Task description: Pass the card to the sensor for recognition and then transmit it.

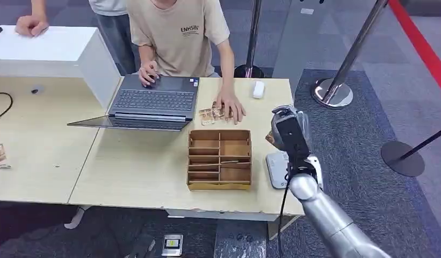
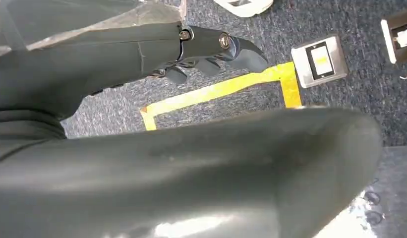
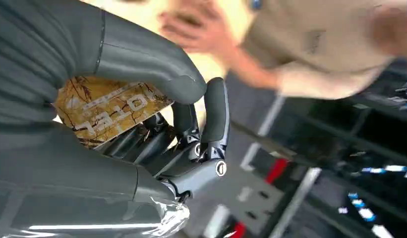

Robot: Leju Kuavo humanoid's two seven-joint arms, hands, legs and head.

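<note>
While I hold the card, status by item:
right hand (image 3: 156, 129): mine, thumb and dark fingers clamped on the card; in the head view it's raised at the bench's right end (image 1: 289, 131), just above the sensor.
card (image 3: 109, 106): gold-brown, branch pattern, white lettering; pinched in my right hand, partly covered by the thumb.
sensor (image 1: 275, 169): flat light-grey pad on the bench, just right of the wooden organizer, partly behind my right arm.
wooden organizer (image 1: 219, 159): open tray with slots, on the bench, left of the sensor.
left hand (image 2: 211, 52): mine, hanging above carpet floor with a yellow tape line, fingers open, holding nothing.
loose cards (image 1: 214, 113): small pile beyond the organizer, a person's hand (image 1: 230, 105) resting on them.
laptop (image 1: 152, 102): open, beyond-left of the organizer, person's other hand on it.
bench (image 1: 137, 172): light wood.
</note>
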